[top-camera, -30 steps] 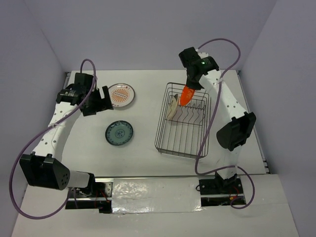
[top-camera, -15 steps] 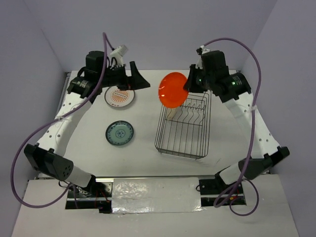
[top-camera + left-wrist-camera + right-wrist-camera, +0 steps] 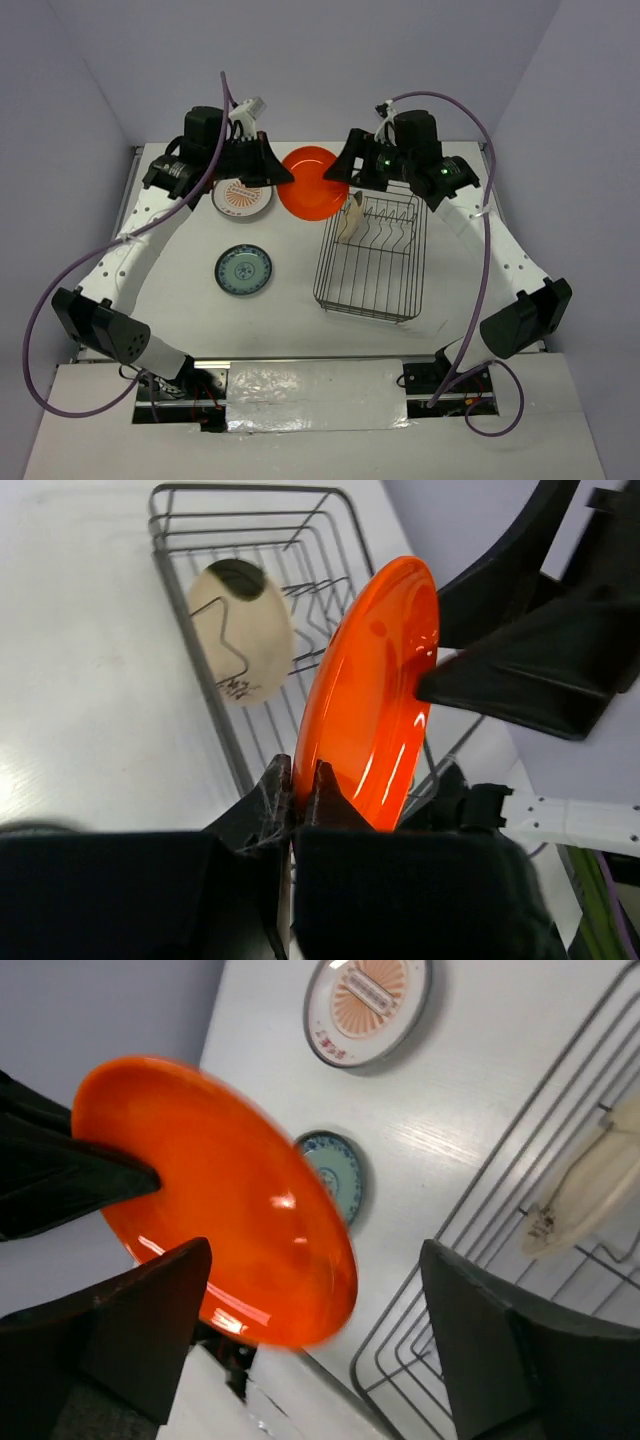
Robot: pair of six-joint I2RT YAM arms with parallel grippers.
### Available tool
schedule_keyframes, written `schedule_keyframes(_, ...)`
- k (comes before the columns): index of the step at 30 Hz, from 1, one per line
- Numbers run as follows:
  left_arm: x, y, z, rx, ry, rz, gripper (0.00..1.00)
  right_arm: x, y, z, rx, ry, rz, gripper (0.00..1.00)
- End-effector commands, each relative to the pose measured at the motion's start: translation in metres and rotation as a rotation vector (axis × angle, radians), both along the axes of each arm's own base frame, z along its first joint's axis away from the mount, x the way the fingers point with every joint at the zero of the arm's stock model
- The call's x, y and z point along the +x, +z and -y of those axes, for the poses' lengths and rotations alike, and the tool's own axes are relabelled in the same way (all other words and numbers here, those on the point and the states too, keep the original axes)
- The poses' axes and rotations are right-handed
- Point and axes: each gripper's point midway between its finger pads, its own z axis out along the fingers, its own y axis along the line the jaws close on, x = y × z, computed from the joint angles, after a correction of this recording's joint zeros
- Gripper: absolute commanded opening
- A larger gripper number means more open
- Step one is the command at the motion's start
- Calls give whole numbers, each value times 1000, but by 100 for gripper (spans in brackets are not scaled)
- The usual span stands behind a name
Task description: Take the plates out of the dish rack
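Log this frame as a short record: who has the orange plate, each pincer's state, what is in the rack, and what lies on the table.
orange plate: held off the table, just left of the rack's far end
left pincer: shut on the orange plate's rim
right pincer: open, fingers spread either side of the plate, no grip
dish rack: one cream plate standing on edge at its far left end
table: teal plate; white plate with orange pattern
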Motion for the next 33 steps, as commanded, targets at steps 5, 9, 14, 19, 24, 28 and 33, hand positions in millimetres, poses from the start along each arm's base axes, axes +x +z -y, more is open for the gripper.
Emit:
schedule_keyframes(5,4,-121,-109,297,467,-329,0,11,-39,77,-308,-398,-145,100)
schedule_keyframes(9,-29,-173,-155,341,587,-421,0,2,-57,93,-392,-404,-140,100)
schedule_keyframes(14,-37,-205,-169,306,600,-455,5,-3,-74,96,-436,-371,-154,100)
schedule_keyframes(19,-48,-239,-172,329,590,-530,40,-4,-84,91,-452,-328,-163,100)
schedule_keyframes(24,-64,-258,-181,383,622,-589,100,2,-95,95,-555,-322,-212,100)
schedule_keyframes(28,-68,-260,-194,465,645,-609,100,16,-121,102,-691,-402,-297,100)
schedule_keyframes(33,-62,-225,-223,665,717,-541,99,37,-143,96,-753,-471,-326,87)
